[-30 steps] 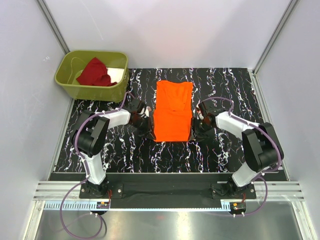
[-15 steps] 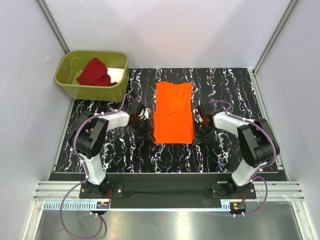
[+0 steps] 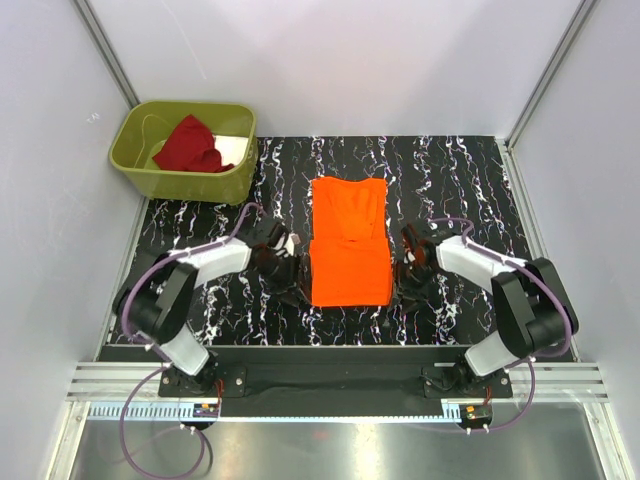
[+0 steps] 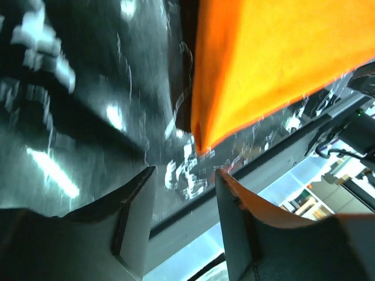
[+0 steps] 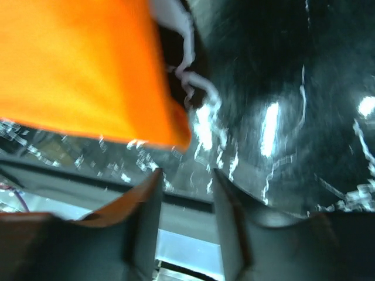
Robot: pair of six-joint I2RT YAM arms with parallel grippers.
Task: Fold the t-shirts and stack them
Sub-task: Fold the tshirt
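Bright orange is shown by the larger t-shirt [image 3: 348,246], dark red by the smaller t-shirt [image 3: 188,146], olive green by the bin [image 3: 190,184], and black with white marbled veining by the table surface [image 3: 460,170].

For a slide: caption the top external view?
Left claw and right claw, both open, flank the folded orange t-shirt; dark red t-shirt lies in the olive bin.

Both wrist views are blurred, and each cuts the orange shirt [image 4: 275,58] off at its top edge. The mat [image 4: 88,88] smears into streaks.
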